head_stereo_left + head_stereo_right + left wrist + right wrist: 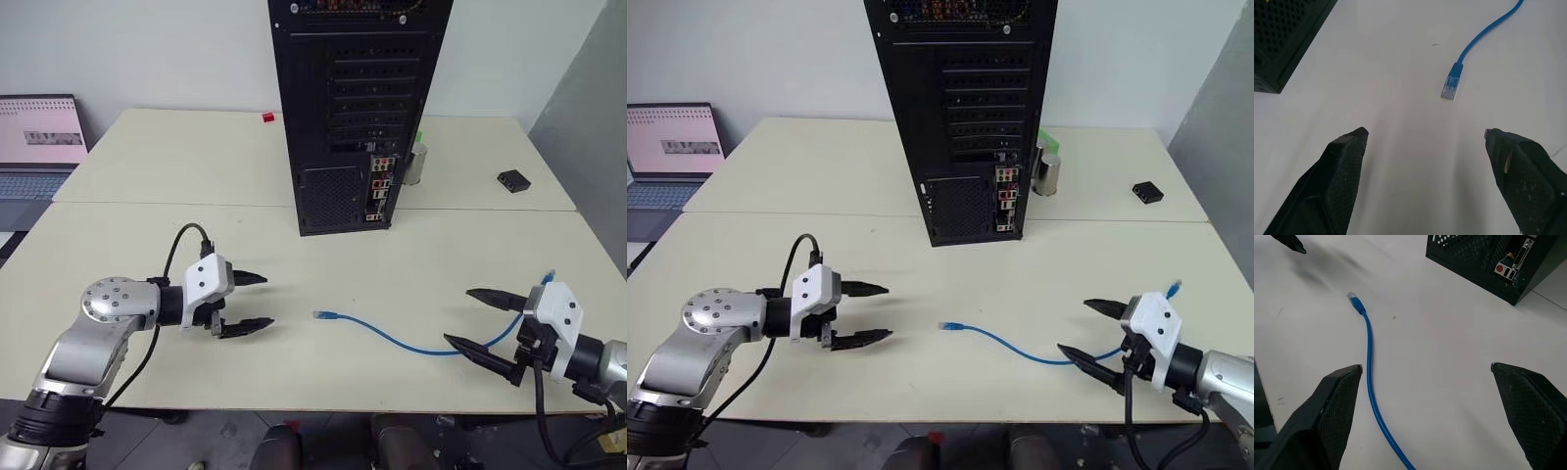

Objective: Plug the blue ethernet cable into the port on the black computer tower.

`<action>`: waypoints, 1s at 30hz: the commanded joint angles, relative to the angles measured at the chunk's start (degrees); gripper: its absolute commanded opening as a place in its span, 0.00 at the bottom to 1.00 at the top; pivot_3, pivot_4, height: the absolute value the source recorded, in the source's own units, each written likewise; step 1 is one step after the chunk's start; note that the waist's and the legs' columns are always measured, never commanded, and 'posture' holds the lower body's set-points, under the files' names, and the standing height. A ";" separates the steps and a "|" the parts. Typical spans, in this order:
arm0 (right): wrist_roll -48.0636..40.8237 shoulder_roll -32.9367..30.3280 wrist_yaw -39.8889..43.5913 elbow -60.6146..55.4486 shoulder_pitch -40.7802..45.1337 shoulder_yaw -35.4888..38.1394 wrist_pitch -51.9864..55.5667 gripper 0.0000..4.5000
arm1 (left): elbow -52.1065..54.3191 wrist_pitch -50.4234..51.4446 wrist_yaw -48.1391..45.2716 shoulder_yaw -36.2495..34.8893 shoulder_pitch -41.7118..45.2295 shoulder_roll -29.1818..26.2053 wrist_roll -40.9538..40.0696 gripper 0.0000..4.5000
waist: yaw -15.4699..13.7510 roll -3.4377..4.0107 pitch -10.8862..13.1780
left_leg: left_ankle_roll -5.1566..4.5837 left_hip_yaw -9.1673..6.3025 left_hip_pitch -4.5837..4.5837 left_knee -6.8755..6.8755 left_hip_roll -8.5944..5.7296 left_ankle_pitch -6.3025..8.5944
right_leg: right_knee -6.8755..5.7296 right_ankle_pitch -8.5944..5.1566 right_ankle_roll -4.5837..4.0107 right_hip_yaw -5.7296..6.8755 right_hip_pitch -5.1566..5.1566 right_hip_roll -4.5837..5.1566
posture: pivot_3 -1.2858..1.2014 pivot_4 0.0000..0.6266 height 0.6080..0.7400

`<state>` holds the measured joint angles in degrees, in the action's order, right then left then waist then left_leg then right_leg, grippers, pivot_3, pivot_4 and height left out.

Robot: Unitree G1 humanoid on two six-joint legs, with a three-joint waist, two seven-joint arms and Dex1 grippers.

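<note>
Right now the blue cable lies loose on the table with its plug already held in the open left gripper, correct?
No. The left gripper is open and empty; the blue cable lies loose on the table, its plug ahead of the fingers, per the left wrist view.

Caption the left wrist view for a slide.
Open left gripper faces the blue ethernet cable plug lying on the table.

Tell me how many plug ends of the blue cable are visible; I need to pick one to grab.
2. One plug lies on the table between the grippers, nearer the left gripper. The other sticks up just behind the right gripper.
</note>
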<state>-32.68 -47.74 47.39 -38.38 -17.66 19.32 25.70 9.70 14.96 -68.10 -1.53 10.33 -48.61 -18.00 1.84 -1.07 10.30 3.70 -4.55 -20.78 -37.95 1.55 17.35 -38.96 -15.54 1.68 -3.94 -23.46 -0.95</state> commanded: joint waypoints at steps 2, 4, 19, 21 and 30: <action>0.44 0.03 0.34 -0.64 0.20 0.38 -0.49 0.99 | 2.53 0.44 -0.10 -0.14 -0.24 -0.32 -1.15 0.90 | 0.00 0.00 0.00 | 0.00 0.00 0.00 0.00 0.00 0.00 | 0.00 0.00 0.00 0.00 0.00 0.00 | 0.52 0.24 1.00; 0.56 0.13 0.31 -0.65 0.13 0.28 -0.55 0.99 | 2.67 0.41 0.04 -0.14 -0.21 -0.24 -0.95 0.90 | 0.00 0.00 0.00 | 0.00 0.00 0.00 0.00 0.00 0.00 | 0.00 0.00 -0.01 0.00 0.00 0.00 | 0.52 0.24 1.00; 5.06 1.09 -1.35 -0.64 6.06 -10.04 0.55 0.99 | 2.09 -0.91 0.43 1.77 0.37 0.75 0.41 0.90 | 0.00 -0.01 0.00 | 0.00 0.00 0.00 -0.01 0.00 0.00 | -0.01 0.03 -0.05 0.00 0.00 0.00 | 0.52 0.24 1.00; 6.74 2.37 -2.25 0.41 9.49 -14.81 1.15 0.99 | 1.43 -1.67 -0.50 1.88 -0.08 0.42 0.24 0.90 | 0.05 -0.02 -0.01 | 0.00 0.00 0.01 -0.01 0.01 0.00 | -0.01 0.03 -0.05 0.00 0.00 -0.01 | 0.52 0.24 1.00; 16.19 10.51 -2.85 12.35 23.82 -32.53 -0.81 0.99 | -1.40 -6.00 -3.07 2.78 -0.40 -0.76 1.98 0.90 | 0.06 -0.04 0.00 | 0.00 -0.01 0.00 -0.01 0.01 0.00 | -0.01 0.06 -0.12 0.02 -0.05 -0.01 | 0.52 0.24 1.00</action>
<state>-18.69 -38.28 44.80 -27.89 4.25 -11.09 26.79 8.24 10.62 -70.71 1.38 9.67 -48.52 -16.52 1.90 -1.11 10.30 3.71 -4.55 -20.79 -37.95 1.56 17.35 -38.97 -15.43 1.47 -3.91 -23.50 -0.97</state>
